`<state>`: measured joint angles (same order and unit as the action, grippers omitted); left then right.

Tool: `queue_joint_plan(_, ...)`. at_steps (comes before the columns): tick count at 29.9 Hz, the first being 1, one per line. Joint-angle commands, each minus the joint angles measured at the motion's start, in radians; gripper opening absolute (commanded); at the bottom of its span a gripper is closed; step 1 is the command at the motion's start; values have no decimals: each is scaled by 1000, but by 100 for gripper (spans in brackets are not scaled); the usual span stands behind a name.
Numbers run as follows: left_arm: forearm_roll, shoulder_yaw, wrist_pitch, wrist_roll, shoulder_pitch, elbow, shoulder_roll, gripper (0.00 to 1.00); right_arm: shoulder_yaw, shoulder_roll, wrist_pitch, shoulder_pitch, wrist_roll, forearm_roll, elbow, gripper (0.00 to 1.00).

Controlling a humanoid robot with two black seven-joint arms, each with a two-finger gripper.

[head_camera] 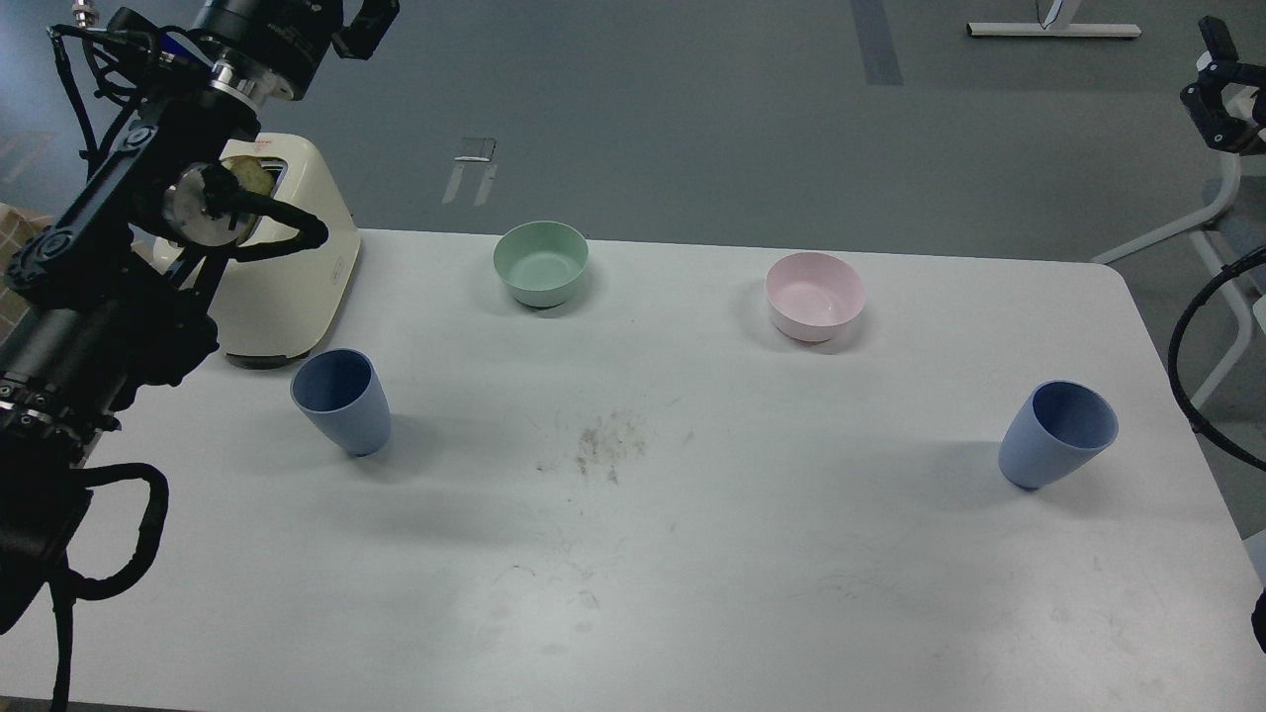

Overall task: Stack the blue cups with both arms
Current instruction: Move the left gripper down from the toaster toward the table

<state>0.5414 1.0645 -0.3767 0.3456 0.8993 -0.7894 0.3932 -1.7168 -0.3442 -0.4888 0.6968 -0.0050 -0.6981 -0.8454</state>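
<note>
Two blue cups stand upright and apart on the white table (692, 593). One blue cup (341, 400) is at the left, the other blue cup (1058, 435) far off at the right. My left arm rises along the left edge, and its gripper (364, 25) is high at the top of the view, well above and behind the left cup and partly cut off. My right gripper (1221, 94) shows small and dark at the top right edge, high above and behind the right cup. Neither gripper holds anything that I can see.
A cream toaster (297, 277) stands at the back left, just behind the left cup. A green bowl (541, 262) and a pink bowl (815, 295) sit along the back. Dark scuff marks (603, 445) lie mid-table. A black cable (1187, 366) loops at the right edge.
</note>
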Motion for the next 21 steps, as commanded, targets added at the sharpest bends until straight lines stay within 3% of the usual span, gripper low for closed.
queue_joint_plan(1,2,-7,-1,1,1,-1,-1,98,3,-3,0,-3,-1,0,3,100)
queue_joint_plan(15,3,-18,-5,1,-2,19,33,98,26,-6,0,-5,-7,9,14,100)
queue_joint_plan(21,28,-23,-33,24,-69,-72,87,97,19,-1,0,-22,-3,32,9,100)
